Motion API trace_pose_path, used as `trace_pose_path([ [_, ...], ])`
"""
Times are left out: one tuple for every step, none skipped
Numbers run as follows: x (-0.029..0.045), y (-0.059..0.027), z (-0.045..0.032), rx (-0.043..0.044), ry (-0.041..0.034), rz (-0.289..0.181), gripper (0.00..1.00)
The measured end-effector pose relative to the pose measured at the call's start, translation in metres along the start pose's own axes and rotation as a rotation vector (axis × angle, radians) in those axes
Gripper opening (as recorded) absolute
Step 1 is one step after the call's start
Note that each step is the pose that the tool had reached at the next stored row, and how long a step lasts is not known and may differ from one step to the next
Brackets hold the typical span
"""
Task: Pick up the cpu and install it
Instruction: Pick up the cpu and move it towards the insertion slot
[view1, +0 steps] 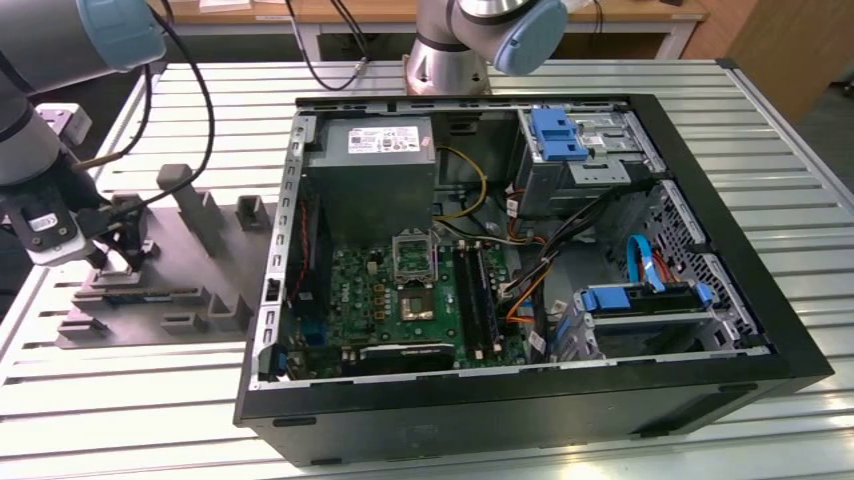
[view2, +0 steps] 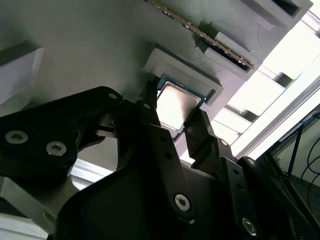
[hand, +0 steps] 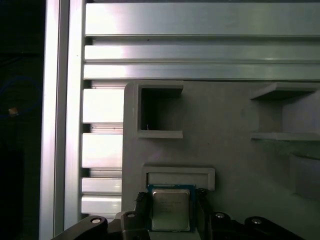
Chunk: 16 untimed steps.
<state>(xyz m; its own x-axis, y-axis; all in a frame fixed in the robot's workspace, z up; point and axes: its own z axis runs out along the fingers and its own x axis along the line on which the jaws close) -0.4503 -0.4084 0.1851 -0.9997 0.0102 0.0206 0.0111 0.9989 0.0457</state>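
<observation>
Black fingers (view2: 156, 132) straddle the cpu (hand: 171, 209), closed to its width and, it seems, bearing on two opposite edges. The cpu lies in a shallow pocket of the grey fixture (view1: 174, 300) at the exterior view's left, well apart from the case (view1: 534, 410). The likely risk is that the thin, smooth metal square (greenish rim, little to bite on) slips or tilts and catches the matte plastic pocket wall. The ribbed aluminium worktop (view1: 787, 170) would make a hard landing.

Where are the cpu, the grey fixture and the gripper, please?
cpu (hand: 170, 209): first wrist view, silver face.
grey fixture (hand: 225, 115): first wrist view, bare surface.
gripper (view2: 173, 113): second wrist view, middle of its grasping end.
</observation>
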Motion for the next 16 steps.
trace_pose_path([
  [0.0,0.0,-0.0007,0.0001,0.0002,0.0,0.47],
  [0.0001,0.0,-0.0015,0.0002,0.0002,0.0,0.47],
  [0.0001,0.0001,-0.0025,0.0002,0.0003,0.0,0.47],
  [0.0001,0.0001,-0.0034,0.0002,0.0002,0.0,0.47],
  [0.0002,0.0002,-0.0045,0.0002,0.0003,0.0,0.47],
  [0.0002,0.0002,-0.0055,0.0002,0.0002,0.0,0.47],
  [0.0002,0.0003,-0.0067,0.0002,0.0003,0.0,0.47],
  [0.0002,0.0003,-0.0078,0.0001,0.0002,0.0,0.47],
  [0.0002,0.0004,-0.0089,0.0001,0.0002,0.0,0.47],
  [0.0002,0.0004,-0.0101,0.0001,0.0001,0.0,0.47],
  [0.0003,0.0005,-0.0112,0.0002,0.0002,0.0,0.47],
  [0.0003,0.0005,-0.0124,0.0002,0.0002,0.0,0.47],
  [0.0003,0.0006,-0.0135,0.0002,0.0002,0.0,0.47],
  [0.0003,0.0006,-0.0144,0.0001,0.0002,0.0,0.47],
  [0.0003,0.0007,-0.0145,0.0001,0.0,0.0,0.47],
  [0.0003,0.0006,-0.0145,0.0001,0.0,0.0,0.47],
])
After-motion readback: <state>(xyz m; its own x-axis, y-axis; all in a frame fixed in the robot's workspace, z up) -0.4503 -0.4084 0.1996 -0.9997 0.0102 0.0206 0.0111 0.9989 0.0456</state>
